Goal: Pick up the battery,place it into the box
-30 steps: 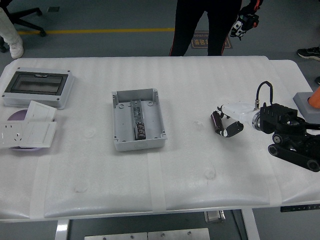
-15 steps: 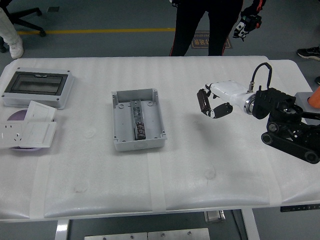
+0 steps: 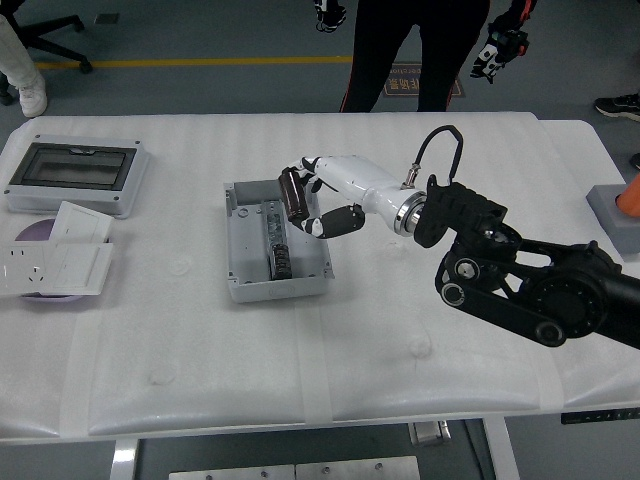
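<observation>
Battery (image 3: 292, 194), a dark cylinder, is being carried by the right hand (image 3: 318, 195), whose white fingers are curling around it from above and below; it is hanging upright or slightly tilted just over the right rim of the box (image 3: 240, 245), above its upper half and not yet inside. Box, a grey open tray with a dark strip running down its middle, is sitting on the white padded counter (image 3: 400, 400), and the black arm is reaching in toward it from its right side. Left of the box, near the counter's edge, a grey lidded enclosure (image 3: 75, 175) and some white cover plates (image 3: 55, 260) are lying untouched. Beyond the box, past the counter's far edge, a person (image 3: 400, 50) is standing with hands clear of the work. Judging from this, the carry step is nearly over and placing is at hand: the next move calls for lowering the battery into the box's open floor beside the strip, clearing the rim, then loosening the fingers. The left hand is not showing.
</observation>
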You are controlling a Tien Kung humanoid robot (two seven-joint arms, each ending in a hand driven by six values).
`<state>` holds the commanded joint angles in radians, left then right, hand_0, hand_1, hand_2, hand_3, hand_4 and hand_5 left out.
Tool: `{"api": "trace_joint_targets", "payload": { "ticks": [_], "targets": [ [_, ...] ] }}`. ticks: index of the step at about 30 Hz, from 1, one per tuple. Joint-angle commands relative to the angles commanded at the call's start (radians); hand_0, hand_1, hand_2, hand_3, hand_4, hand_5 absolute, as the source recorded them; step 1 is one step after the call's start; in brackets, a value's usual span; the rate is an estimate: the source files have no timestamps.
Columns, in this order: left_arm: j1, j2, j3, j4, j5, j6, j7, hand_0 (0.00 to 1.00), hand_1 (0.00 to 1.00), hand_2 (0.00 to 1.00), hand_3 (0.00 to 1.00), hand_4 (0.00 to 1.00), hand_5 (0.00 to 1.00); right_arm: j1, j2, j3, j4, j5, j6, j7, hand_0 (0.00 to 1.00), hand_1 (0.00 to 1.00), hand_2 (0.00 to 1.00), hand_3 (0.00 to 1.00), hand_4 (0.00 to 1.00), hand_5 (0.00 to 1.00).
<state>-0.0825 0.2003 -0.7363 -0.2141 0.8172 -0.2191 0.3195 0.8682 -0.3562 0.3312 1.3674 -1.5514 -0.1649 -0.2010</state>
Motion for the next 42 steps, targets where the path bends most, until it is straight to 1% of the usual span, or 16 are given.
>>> {"api": "trace_joint_targets", "payload": {
  "ticks": [1,2,9,13,14,18,19,25,26,31,32,34,39,42],
  "targets": [
    [0.000,0.000,0.000,0.000,-0.001,0.000,0.001,0.376,0.609,0.501,0.288,0.465,0.351,-0.003,0.005,-0.010,-0.003,0.004,-0.001,0.002,0.790,0.644,0.681,0.726,0.565,0.294],
    [0.000,0.000,0.000,0.000,-0.002,-0.001,0.002,0.376,0.608,0.500,0.287,0.471,0.345,-0.006,0.010,-0.019,-0.007,0.007,-0.002,0.003,0.801,0.656,0.707,0.742,0.588,0.307],
    [-0.005,-0.001,0.006,0.001,-0.015,-0.003,0.003,0.376,0.607,0.500,0.286,0.476,0.340,-0.014,0.028,-0.067,-0.032,0.034,-0.001,0.017,0.804,0.656,0.708,0.744,0.596,0.315],
    [-0.007,-0.002,0.007,0.001,-0.020,-0.006,0.011,0.376,0.607,0.500,0.286,0.476,0.340,-0.015,0.030,-0.076,-0.048,0.044,0.011,0.028,0.804,0.656,0.708,0.744,0.596,0.315],
    [-0.007,-0.002,0.006,0.001,-0.019,-0.006,0.013,0.376,0.605,0.499,0.286,0.475,0.333,-0.016,0.030,-0.076,-0.051,0.045,0.014,0.031,0.805,0.657,0.710,0.752,0.608,0.339],
    [-0.008,-0.002,-0.001,0.001,-0.015,-0.006,0.018,0.376,0.605,0.499,0.286,0.475,0.333,-0.016,0.033,-0.075,-0.063,0.044,0.018,0.037,0.805,0.657,0.710,0.752,0.608,0.339],
    [-0.008,-0.003,-0.003,0.001,-0.013,-0.006,0.019,0.376,0.603,0.445,0.287,0.472,0.322,-0.016,0.034,-0.076,-0.066,0.044,0.017,0.038,0.829,0.676,0.747,0.998,0.737,0.419],
    [-0.010,-0.002,-0.012,0.000,-0.006,-0.008,0.024,0.376,0.603,0.445,0.287,0.472,0.322,-0.017,0.038,-0.082,-0.084,0.046,0.014,0.041,0.829,0.676,0.747,0.998,0.737,0.419],
    [-0.010,-0.002,-0.013,0.000,-0.005,-0.008,0.025,0.375,0.603,0.420,0.291,0.471,0.313,-0.017,0.039,-0.082,-0.087,0.046,0.014,0.041,0.841,0.706,0.810,0.998,0.838,0.452],
    [-0.011,-0.001,-0.015,0.000,-0.002,-0.009,0.026,0.375,0.603,0.420,0.291,0.471,0.313,-0.020,0.041,-0.079,-0.103,0.053,0.020,0.039,0.841,0.706,0.810,0.998,0.838,0.452],
    [-0.012,-0.001,-0.015,0.000,-0.002,-0.009,0.026,0.374,0.602,0.420,0.286,0.464,0.310,-0.022,0.040,-0.076,-0.105,0.054,0.021,0.039,0.843,0.709,0.815,0.998,0.866,0.462],
    [-0.012,-0.001,-0.016,0.000,-0.002,-0.009,0.026,0.374,0.602,0.420,0.286,0.464,0.310,-0.025,0.038,-0.068,-0.103,0.053,0.023,0.038,0.843,0.709,0.815,0.998,0.866,0.462],
    [-0.010,-0.001,-0.016,0.001,-0.002,-0.010,0.026,0.373,0.602,0.423,0.285,0.466,0.305,-0.045,0.013,0.004,-0.061,0.036,0.019,0.034,0.845,0.705,0.812,0.998,0.870,0.465],
    [-0.009,0.000,-0.017,0.001,-0.002,-0.009,0.026,0.373,0.602,0.423,0.285,0.466,0.305,-0.067,-0.017,0.070,-0.019,0.018,0.014,0.033,0.845,0.705,0.812,0.998,0.870,0.465]
  ]
}}
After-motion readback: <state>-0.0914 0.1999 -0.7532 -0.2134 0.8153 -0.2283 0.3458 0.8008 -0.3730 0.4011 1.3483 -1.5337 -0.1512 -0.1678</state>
